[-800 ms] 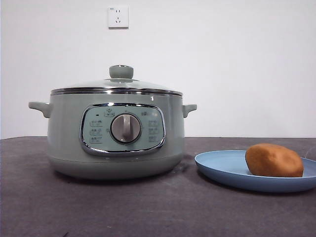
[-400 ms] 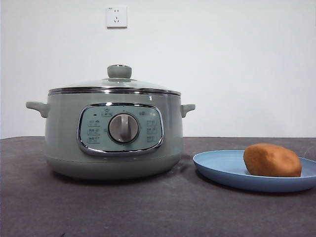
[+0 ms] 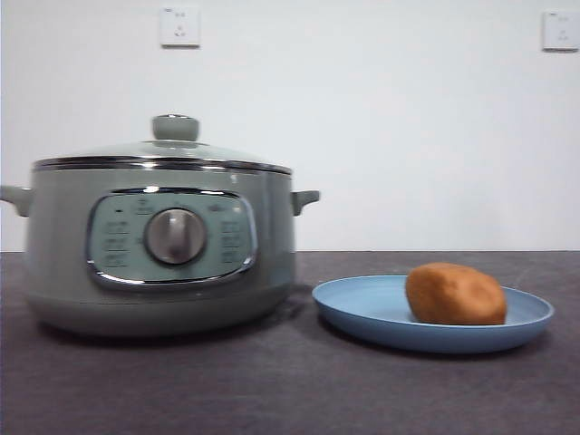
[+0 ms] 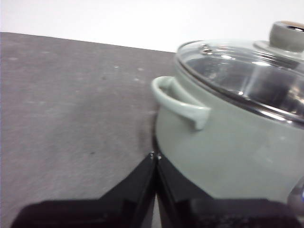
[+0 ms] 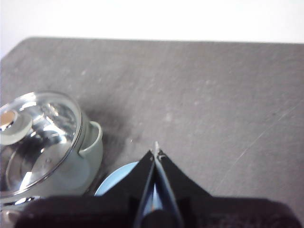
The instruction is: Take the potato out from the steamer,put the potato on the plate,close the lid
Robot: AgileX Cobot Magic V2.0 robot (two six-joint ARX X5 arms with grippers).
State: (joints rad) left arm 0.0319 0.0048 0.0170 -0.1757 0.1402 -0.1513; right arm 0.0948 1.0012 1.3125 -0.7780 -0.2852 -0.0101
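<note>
A white wall (image 3: 408, 136) is rising behind a dark grey table (image 3: 272, 390); two white sockets (image 3: 179, 26) are sitting high, left and far right.

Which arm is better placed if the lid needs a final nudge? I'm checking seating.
Left, probably: the left gripper, shut, sits beside the steamer under the lid. The right gripper, shut, hangs higher, over the plate.

The right gripper (image 5: 156, 151) hangs with jaws pressed together above the plate (image 5: 114, 181). The lid (image 5: 40, 137) sits on the steamer (image 5: 92, 154) beside it.
</note>
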